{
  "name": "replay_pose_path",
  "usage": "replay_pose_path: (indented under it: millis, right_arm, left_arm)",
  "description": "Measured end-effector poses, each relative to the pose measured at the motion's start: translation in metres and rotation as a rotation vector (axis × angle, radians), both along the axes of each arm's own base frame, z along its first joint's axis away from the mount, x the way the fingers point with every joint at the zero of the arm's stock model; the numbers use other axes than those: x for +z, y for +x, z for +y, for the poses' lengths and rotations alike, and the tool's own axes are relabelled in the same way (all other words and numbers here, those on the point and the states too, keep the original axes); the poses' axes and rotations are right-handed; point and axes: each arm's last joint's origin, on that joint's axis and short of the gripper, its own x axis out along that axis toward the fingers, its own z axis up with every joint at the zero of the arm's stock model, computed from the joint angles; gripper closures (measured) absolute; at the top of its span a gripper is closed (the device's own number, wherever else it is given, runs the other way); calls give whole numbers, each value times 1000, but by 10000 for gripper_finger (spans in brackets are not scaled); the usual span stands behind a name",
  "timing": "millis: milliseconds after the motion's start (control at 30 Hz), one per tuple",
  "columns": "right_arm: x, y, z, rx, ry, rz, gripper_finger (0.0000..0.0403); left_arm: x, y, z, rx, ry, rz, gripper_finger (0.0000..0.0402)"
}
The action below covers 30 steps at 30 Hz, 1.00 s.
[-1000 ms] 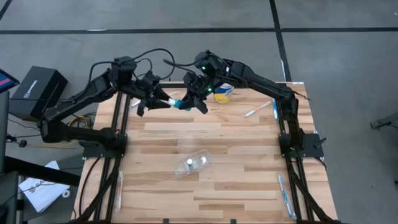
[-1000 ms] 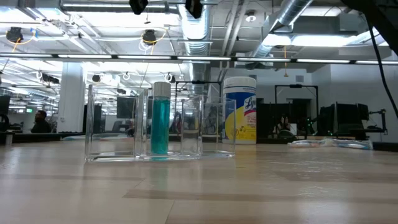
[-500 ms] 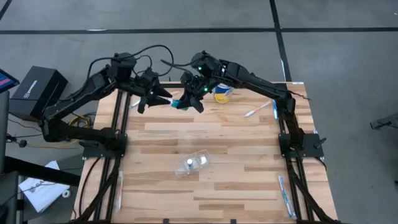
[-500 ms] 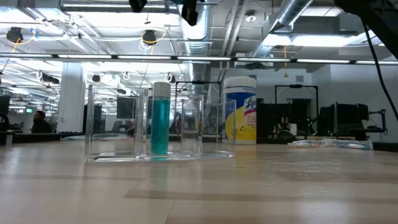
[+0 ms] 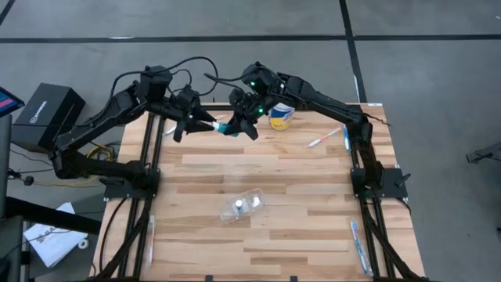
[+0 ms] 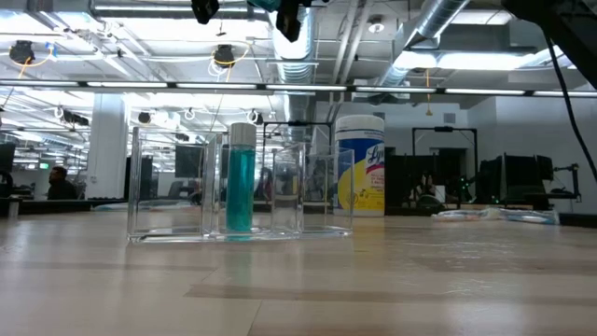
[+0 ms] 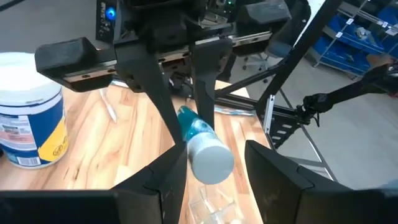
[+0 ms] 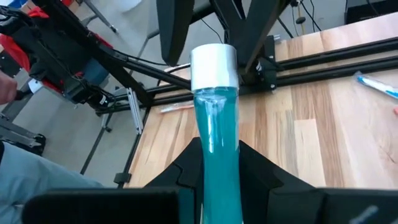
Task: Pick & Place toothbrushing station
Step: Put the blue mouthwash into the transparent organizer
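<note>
A teal tube (image 5: 223,127) with a white cap (image 7: 209,159) is held in the air above the table's far left part. My right gripper (image 5: 236,128) is shut on its teal body. My left gripper (image 5: 208,124) is open, and its two fingers stand on either side of the white cap (image 8: 213,64). A gap shows beside the cap in the left wrist view, and I cannot tell whether the other finger touches it. A clear organizer (image 5: 241,206) stands mid-table with another teal tube (image 6: 241,177) upright in it. My right gripper pinches the tube's teal body (image 8: 216,134) between its two fingers, at the part away from the cap. The tube sticks out past the fingertips, its white cap pointing at my left gripper. It is lifted clear of the table.
A wipes canister (image 5: 282,117) stands at the far edge beside my right arm. Toothbrushes lie at the far right (image 5: 325,139), near the right rail (image 5: 358,247) and by the left rail (image 5: 150,235). The near half of the table (image 5: 297,235) is mostly bare wood.
Both grippers and the tube between them have shifted a little toward the table's far edge. The tube has stayed roughly level and clear of the table.
</note>
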Motion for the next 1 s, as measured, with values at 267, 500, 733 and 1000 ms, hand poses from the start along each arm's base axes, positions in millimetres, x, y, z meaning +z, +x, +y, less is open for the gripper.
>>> replay_pose_path:
  millis: [267, 500, 733, 1000]
  right_arm:
    - [1, 1, 2, 17, 5, -18, 348]
    - [2, 2, 2, 20, 8, -28, 348]
    - [2, 2, 2, 20, 11, -27, 348]
    - [2, 2, 2, 22, 12, -28, 348]
  left_arm:
    - [-5, 1, 0, -1, -23, 41, 245]
    - [-4, 1, 1, 15, -15, 41, 245]
    - [-4, 1, 1, 21, -8, 33, 245]
    - [-2, 2, 2, 21, 0, 21, 245]
